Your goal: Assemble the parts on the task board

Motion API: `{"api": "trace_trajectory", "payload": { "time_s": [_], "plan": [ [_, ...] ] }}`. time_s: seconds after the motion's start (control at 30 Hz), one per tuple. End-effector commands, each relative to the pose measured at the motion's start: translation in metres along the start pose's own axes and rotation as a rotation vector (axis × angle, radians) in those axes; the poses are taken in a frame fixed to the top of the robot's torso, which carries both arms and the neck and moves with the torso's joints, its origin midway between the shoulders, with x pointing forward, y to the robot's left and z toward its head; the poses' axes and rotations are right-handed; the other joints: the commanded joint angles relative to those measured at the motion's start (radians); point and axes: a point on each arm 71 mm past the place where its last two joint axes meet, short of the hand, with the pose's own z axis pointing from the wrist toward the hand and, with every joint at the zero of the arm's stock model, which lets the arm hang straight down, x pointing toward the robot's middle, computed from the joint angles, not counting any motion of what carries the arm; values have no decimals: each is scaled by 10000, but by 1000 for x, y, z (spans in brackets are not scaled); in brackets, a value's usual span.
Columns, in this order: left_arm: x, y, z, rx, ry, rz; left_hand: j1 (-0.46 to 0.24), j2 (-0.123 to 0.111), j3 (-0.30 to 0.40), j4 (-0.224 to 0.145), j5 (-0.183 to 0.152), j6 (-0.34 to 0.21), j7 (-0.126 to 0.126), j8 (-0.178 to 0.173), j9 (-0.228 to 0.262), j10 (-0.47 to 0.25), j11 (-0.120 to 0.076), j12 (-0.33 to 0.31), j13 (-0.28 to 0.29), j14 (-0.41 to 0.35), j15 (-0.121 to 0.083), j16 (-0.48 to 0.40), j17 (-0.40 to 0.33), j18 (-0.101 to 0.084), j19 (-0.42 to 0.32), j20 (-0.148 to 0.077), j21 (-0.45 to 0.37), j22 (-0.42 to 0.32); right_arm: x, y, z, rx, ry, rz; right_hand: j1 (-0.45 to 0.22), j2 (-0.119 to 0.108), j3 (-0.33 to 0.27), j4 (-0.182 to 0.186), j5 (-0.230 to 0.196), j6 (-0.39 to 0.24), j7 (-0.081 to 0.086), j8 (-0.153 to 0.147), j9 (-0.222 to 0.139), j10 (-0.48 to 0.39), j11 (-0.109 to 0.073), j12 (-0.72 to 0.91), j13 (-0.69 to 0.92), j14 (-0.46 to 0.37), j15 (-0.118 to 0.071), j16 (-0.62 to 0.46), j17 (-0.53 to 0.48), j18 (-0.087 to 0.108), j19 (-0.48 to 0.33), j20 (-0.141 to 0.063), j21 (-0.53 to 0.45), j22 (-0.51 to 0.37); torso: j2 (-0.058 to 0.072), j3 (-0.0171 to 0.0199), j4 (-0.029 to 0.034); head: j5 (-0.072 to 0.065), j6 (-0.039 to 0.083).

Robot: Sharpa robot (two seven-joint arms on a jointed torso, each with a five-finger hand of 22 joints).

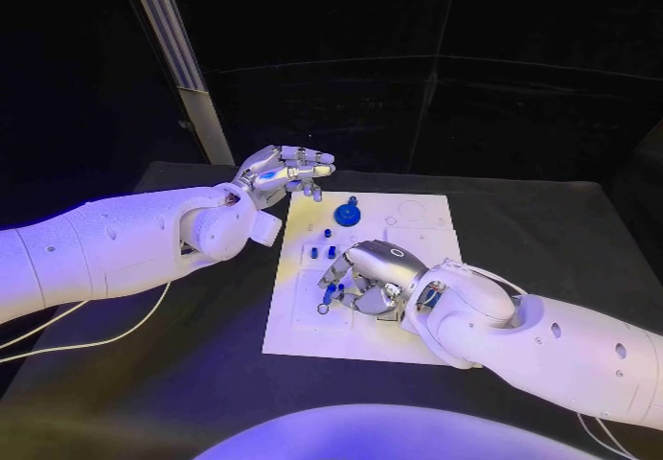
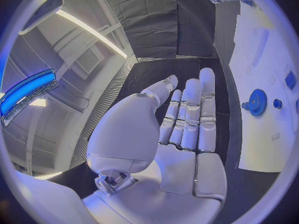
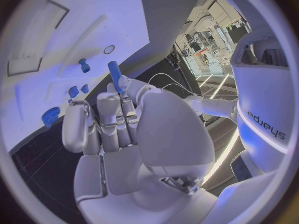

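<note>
Pinching blue peg [image 3: 115, 74]: right hand [image 1: 362, 280] fingers, wrist view | left hand [image 1: 284, 172] fingers spread, empty

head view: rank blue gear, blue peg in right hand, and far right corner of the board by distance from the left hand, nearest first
1. Blue gear: on the task board near its far edge, just beside the left hand.
2. Blue peg: held by the right hand, over the board's near half.
3. Far right corner of the board: past the gear, across the far edge.
</note>
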Motion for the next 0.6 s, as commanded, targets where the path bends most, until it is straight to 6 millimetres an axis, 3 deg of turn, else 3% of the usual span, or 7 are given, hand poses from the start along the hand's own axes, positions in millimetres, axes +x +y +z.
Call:
{"api": "trace_trajectory", "payload": {
  "time_s": [0.03, 0.6],
  "plan": [
    [2, -1, 1, 79, 130, -95, -67, 48, -42, -9, 39, -77, 3, 31, -6, -78, -5, 64, -9, -69, -17, 36, -9, 142, -2, 54, -48, -9, 3, 2, 1, -222, 235, -331, -117, 18, -65, 23, 46, -9, 34, -58, -6, 275, -239, -25, -12, 87, 15, 54, 35, -90, 61, -17, 50, 81, -1, 6, -7, 28, 3],
    [3, -2, 1, 130, 101, -77, -63, 70, -48, -7, 41, -88, 3, 48, -4, -96, -3, 89, -7, -82, -14, 43, -27, 143, -9, 59, -58, -20, 16, 2, 7, 60, 534, -507, -181, 11, -115, 38, 66, -16, 39, -71, -7, 267, -233, -52, -16, 99, 22, 101, 78, -106, 103, -10, 92, 142, 2, -3, -9, 123, -31]
  ]
}}
